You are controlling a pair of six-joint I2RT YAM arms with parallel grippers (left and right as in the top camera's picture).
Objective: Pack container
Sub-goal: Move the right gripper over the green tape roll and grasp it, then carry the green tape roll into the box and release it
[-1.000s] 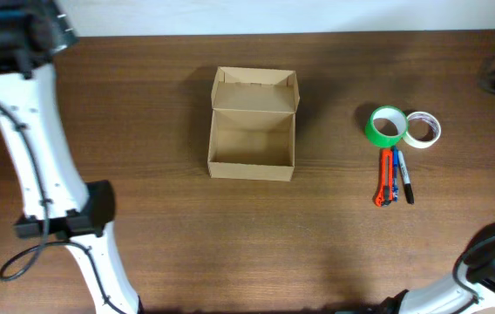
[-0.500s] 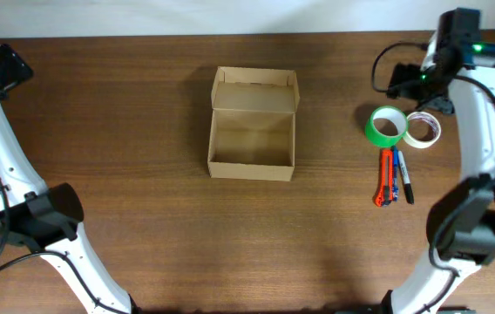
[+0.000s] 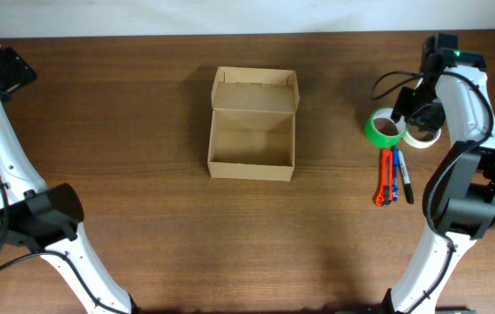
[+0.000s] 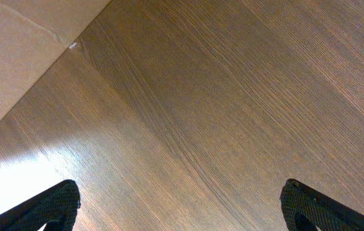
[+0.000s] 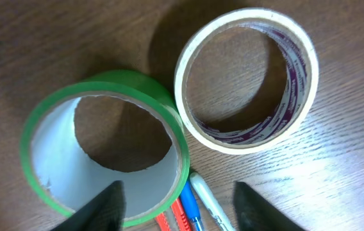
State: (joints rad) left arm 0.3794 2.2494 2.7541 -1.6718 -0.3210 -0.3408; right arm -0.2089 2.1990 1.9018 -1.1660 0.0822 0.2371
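Right gripper (image 5: 179,205) nearer green tape (image 5: 137,83) (jaws apart)

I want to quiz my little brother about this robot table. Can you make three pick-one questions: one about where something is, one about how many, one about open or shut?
1. Where is the green tape roll?
A. inside the container
B. on the table, touching the white tape roll
C. on the container's lid

2. How many tape rolls are there?
A. one
B. two
C. four

3. How is the container?
A. shut
B. open and full
C. open and empty

Answers:
1 B, the rolls lie side by side, apart from the container.
2 B, one green and one white.
3 C, its flap stands back and only bare cardboard shows inside.
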